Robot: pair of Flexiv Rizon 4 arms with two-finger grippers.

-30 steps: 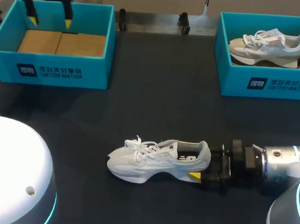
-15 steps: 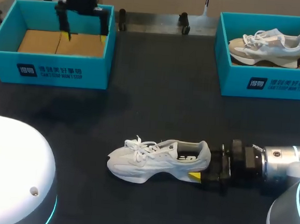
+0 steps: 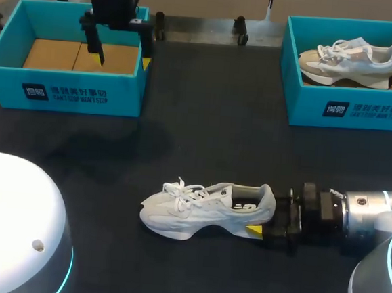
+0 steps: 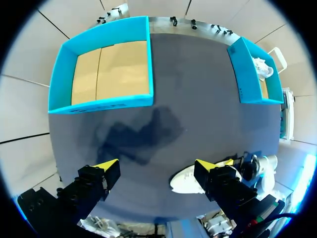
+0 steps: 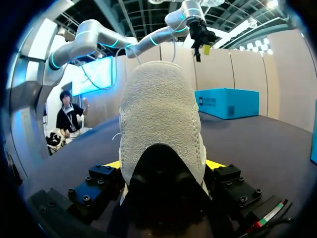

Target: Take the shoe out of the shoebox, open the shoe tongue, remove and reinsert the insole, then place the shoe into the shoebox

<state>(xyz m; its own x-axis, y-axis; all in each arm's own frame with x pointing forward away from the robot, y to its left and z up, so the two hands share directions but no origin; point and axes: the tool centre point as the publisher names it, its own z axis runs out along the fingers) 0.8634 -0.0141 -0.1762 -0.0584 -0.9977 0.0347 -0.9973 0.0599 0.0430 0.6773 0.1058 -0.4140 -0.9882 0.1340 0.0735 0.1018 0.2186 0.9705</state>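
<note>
A white sneaker (image 3: pixel 205 208) lies on its sole in the middle of the dark table, toe pointing left, tongue and laces closed. My right gripper (image 3: pixel 262 217) comes in low from the right and is shut on the sneaker's heel. In the right wrist view the heel (image 5: pixel 161 124) fills the space between the fingers of that gripper (image 5: pixel 162 167), with a yellow tip on each side. My left gripper (image 3: pixel 123 61) hangs open high above the right wall of the empty teal shoebox (image 3: pixel 66 75). The left wrist view looks down past its spread gripper (image 4: pixel 157 166) onto the box (image 4: pixel 99 104) and the sneaker (image 4: pixel 185 181).
A second teal shoebox (image 3: pixel 349 104) at the back right holds another pale sneaker (image 3: pixel 349 60). Brown cardboard lines the floor of the left box. Bare dark table lies between the boxes and around the sneaker.
My left gripper has travelled to the right, from above the empty box's back left corner to above its right wall. The right arm and the sneaker have stayed put.
</note>
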